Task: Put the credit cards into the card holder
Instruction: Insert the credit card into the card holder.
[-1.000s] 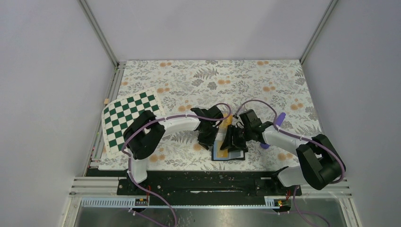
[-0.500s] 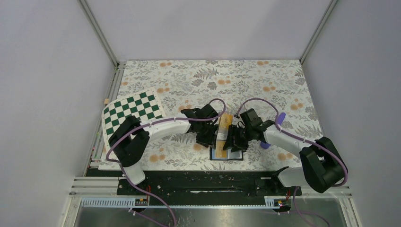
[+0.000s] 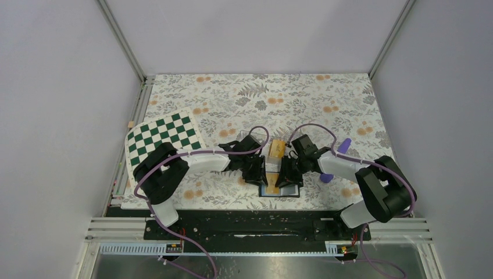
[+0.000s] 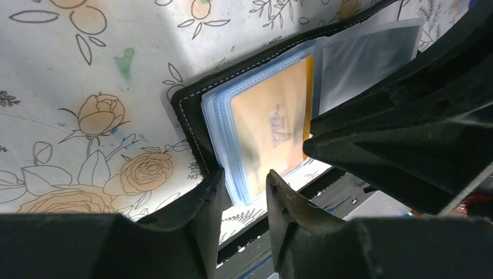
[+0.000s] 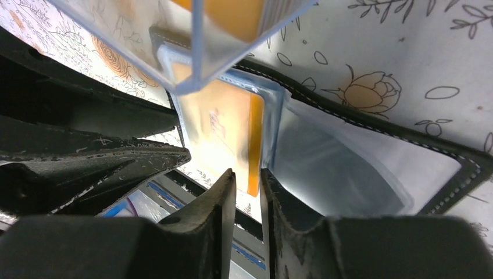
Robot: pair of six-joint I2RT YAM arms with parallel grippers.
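Left gripper (image 3: pixel 256 172) and right gripper (image 3: pixel 289 174) met over the open wallet (image 3: pixel 288 192) near the front edge of the table (image 3: pixel 244 99) in the overhead view, one on each side of it. A clear box (image 3: pixel 275 154) holding further cards (image 3: pixel 277 145) stood just behind the wallet. A checkered board (image 3: pixel 163 142) lay well apart to the left.

Left wrist view: the left gripper (image 4: pixel 241 197) was narrowed around the near edge of the pale blue pocket stack of the wallet (image 4: pixel 192 110), apparently pinning it. A card (image 4: pixel 270 125) marked VIP sat mostly inside the top pocket, with one bright edge uncovered beside the right gripper (image 4: pixel 401 133).

Right wrist view: the right gripper (image 5: pixel 247 189) was almost closed, with the exposed edge of the card (image 5: pixel 254 145) between its fingers, so it appeared to be gripping the card. The clear box (image 5: pixel 232 35) filled the top of the view.

Step in hand, as judged: seating one card in its pocket. The next move called for pushing the card fully in along the line of the pocket while the left gripper held the stack flat. The right gripper would then need to let go without dragging the card back out.
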